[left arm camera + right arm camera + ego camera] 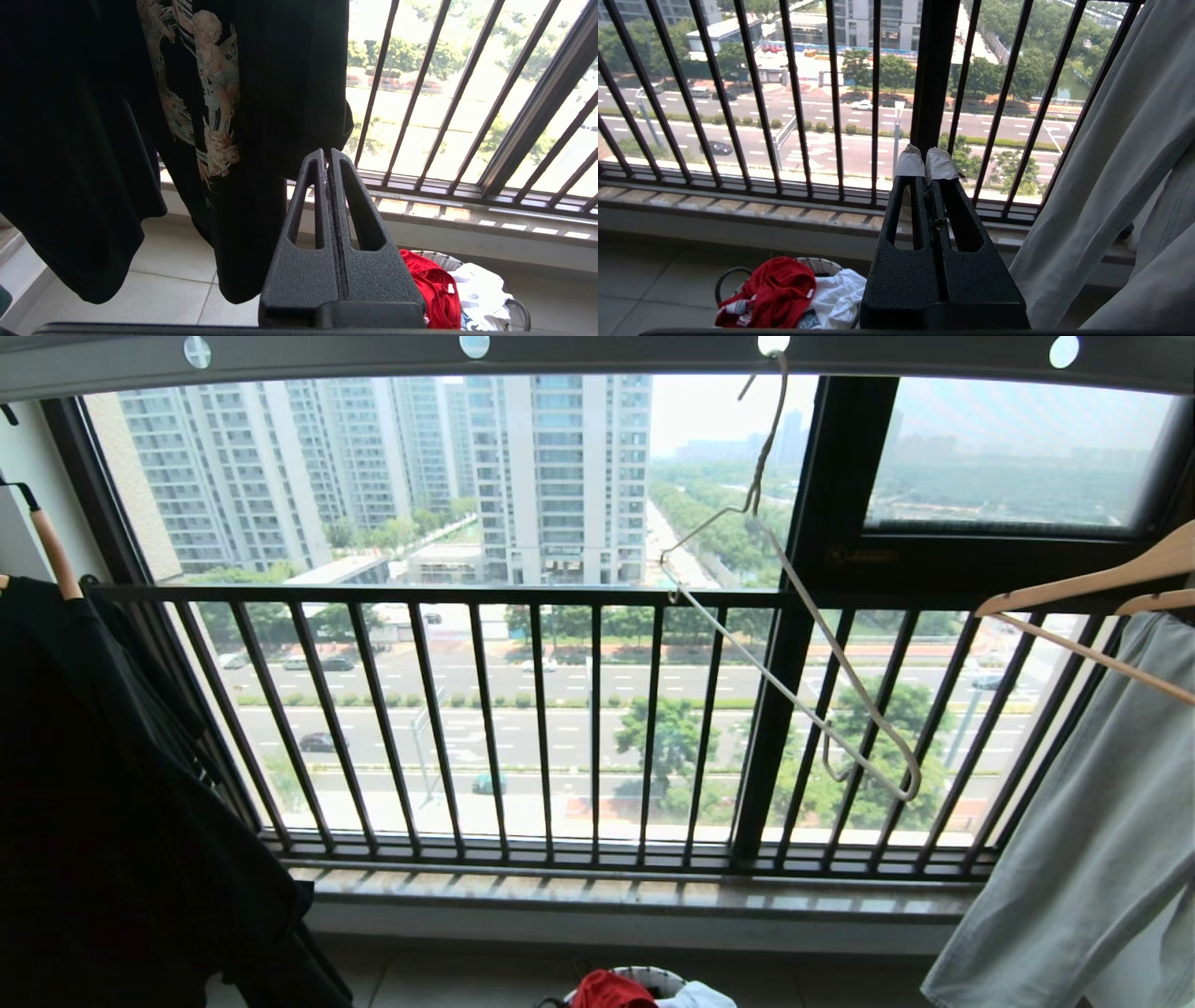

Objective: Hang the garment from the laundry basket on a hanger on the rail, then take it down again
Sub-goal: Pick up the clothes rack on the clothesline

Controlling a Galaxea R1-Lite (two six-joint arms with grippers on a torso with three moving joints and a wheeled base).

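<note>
Left gripper (pixel 329 156) and right gripper (pixel 924 161): both closed, empty, not engaged. Red crumpled cotton T-shirt (pixel 777 289) lies in the small round white-rimmed laundry basket (pixel 822 265) on the floor, awaiting pickup. Far above, thin cream wire hanger (pixel 794 616) hangs tilted from the grey perforated metal rail (pixel 607 350), bare

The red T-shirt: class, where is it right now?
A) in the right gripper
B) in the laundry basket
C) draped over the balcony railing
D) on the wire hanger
B: the red T-shirt lies bunched in the basket on the floor, and the wire hanger hangs bare.
</note>
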